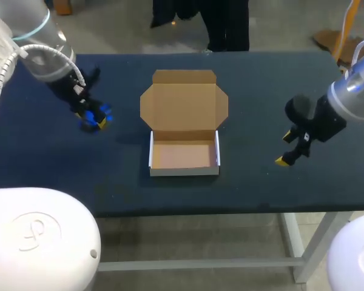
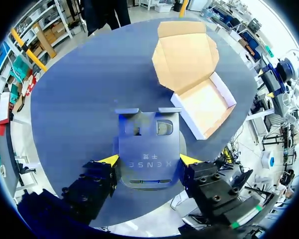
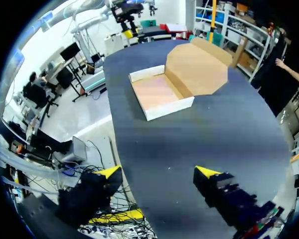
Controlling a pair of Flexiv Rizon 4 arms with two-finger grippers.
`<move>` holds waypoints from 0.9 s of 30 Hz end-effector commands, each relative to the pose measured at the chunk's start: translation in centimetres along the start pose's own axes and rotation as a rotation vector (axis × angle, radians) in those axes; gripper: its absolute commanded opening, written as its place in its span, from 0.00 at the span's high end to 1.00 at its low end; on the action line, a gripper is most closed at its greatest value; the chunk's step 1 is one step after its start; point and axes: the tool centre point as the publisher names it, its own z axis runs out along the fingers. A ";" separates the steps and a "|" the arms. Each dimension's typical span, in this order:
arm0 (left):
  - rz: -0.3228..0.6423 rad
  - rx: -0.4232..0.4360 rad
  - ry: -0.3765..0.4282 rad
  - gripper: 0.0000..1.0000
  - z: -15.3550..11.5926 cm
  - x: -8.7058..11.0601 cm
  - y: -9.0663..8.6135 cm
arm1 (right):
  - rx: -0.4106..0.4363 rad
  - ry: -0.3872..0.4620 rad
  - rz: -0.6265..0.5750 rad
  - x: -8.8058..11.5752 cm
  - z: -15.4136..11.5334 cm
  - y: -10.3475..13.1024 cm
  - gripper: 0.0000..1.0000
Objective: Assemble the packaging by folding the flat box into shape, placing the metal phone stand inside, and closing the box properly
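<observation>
**Q:** Where is the metal phone stand (image 2: 149, 144)?

**A:** It is clamped in the left pincer (image 2: 149, 160), with one yellow tip pressed against each side edge. Its plate projects ahead of the fingers, over bare tabletop (image 1: 261, 91).

**Q:** And the box (image 1: 184, 156)?

**A:** It lies ahead of the left pincer and off to one side, well apart from it. The white walls of its tray stand up, and its lid (image 1: 184, 106) lies open and flat beyond them. Open tabletop separates the box from both pincers.

**Q:** What is the state of the right pincer (image 3: 158, 172)?

**A:** It is released, with nothing between its fingers. The box is well ahead of it. In the right wrist view, open tabletop lies beneath the gap between its fingers.
</observation>
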 end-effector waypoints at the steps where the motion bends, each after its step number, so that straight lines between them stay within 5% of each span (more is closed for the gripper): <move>1: 0.033 -0.004 -0.047 1.00 -0.3 3.1 -0.2 | -0.001 0.005 -0.001 0.0 -0.2 0.0 0.00; 12: 0.081 -0.003 -0.035 1.00 2.0 9.1 -2.0 | -0.001 0.005 -0.001 0.0 -0.2 0.0 0.00; 27: 0.118 0.011 -0.027 1.00 5.6 14.9 -5.1 | -0.001 0.005 -0.001 0.0 -0.2 0.0 0.00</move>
